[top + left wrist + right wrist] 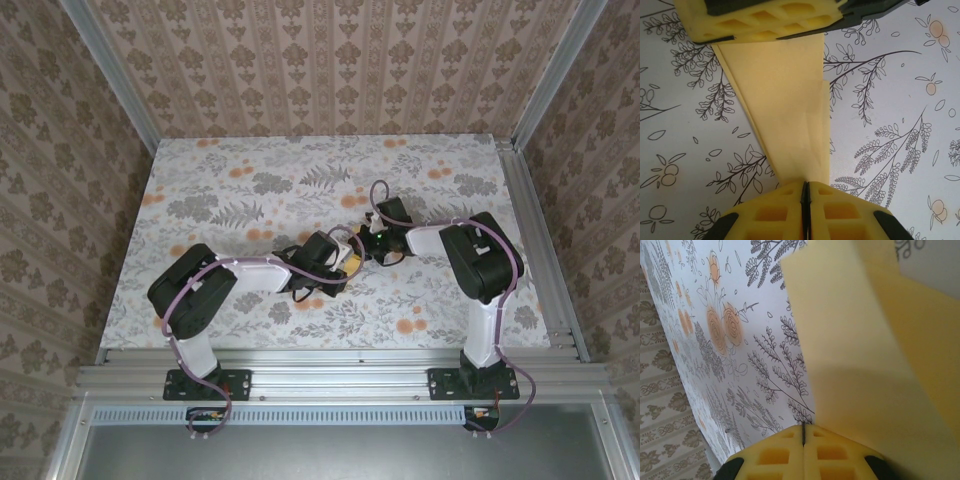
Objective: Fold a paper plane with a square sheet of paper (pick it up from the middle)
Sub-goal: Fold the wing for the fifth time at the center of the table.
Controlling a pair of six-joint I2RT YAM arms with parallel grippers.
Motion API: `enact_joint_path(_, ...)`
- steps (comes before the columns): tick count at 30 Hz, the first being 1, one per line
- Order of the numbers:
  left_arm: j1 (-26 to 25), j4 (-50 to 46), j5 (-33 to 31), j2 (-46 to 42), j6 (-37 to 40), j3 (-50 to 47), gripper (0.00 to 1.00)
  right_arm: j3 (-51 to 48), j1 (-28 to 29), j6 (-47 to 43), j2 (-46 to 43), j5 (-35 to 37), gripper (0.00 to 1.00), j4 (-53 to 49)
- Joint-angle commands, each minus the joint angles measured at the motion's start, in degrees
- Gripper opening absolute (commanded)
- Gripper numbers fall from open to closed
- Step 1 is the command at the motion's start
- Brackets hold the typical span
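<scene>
Pale-yellow and thin, the folded sheet of paper (785, 115) is held between the two arms near the middle of the desk (200, 200). Its narrow end is pinched by the left jaws, which are clenched tight on it. Its wide end is pressed by the right jaws, clenched too. To do this step well, the paper should be pulled evenly and gently, so it is not torn or twisted. The crease should be pressed straight. The desk is covered with grey and orange flowers. Patterned wallpaper (60, 150) is seen on the walls, and metal rails (540, 240) are fixed along the edges.
</scene>
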Motion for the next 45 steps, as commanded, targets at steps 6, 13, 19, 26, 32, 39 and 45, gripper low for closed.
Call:
enact_joint_path(6, -0.39, -17.23, -4.51, 5.34, 1.61, -6.07, 0.10, 5.00, -3.98, -2.64, 4.44, 6.26, 0.06, -3.88)
enact_joint_path(13, -0.53, -17.21, -4.43, 4.92, 1.24, -7.02, 0.10, 10.43, -5.83, -3.38, 8.08, 5.69, 0.06, -5.46)
enact_joint_path(19, -0.63, -17.32, -4.26, 4.38, 0.99, -7.89, 0.10, 13.91, -7.66, -3.58, 10.22, 5.91, 0.06, -6.76)
enact_joint_path(26, -0.72, -17.65, -3.95, 3.94, 0.64, -7.81, 0.10, 17.76, -9.78, -3.46, 12.39, 6.49, 0.06, -8.56)
enact_joint_path(32, -0.79, -17.27, -3.50, 4.10, 0.57, -7.34, 0.10, 20.60, -10.38, -4.42, 13.13, 6.26, 0.06, -9.87)
enact_joint_path(39, -0.78, -16.53, -3.29, 4.59, 0.56, -6.39, 0.11, 13.86, -11.80, -6.70, 2.81, 5.29, 0.06, -8.82)
enact_joint_path(45, -0.72, -15.22, -2.42, 5.07, 0.39, -5.69, 0.12, 0.32, -11.91, -6.54, -10.40, 0.69, 0.06, -7.36)
